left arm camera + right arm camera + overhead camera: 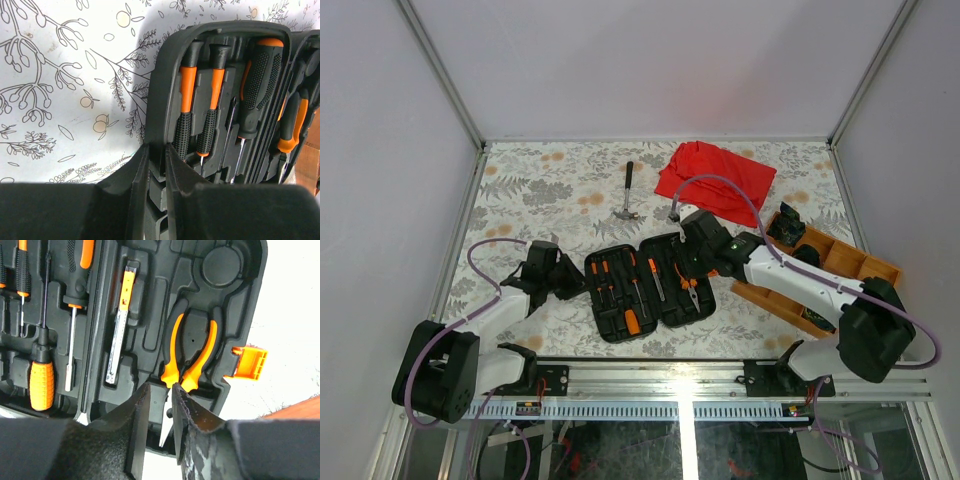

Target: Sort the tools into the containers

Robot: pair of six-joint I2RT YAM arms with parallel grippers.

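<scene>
Right wrist: pliers (197,367) tip-first between narrow right claw (160,390) (orange latch (250,362) outside left wrist's view).

Top external: looking down from behind on the whole tabletop (540,180).
Left wrist: closely facing the tool case (162,85), left half.
Right wrist: closely facing its right half.
Shared: tool case.

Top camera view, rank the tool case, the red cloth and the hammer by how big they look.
Largest: tool case.
Next: red cloth, though it lies farther back, so unsure.
Smallest: hammer.
</scene>
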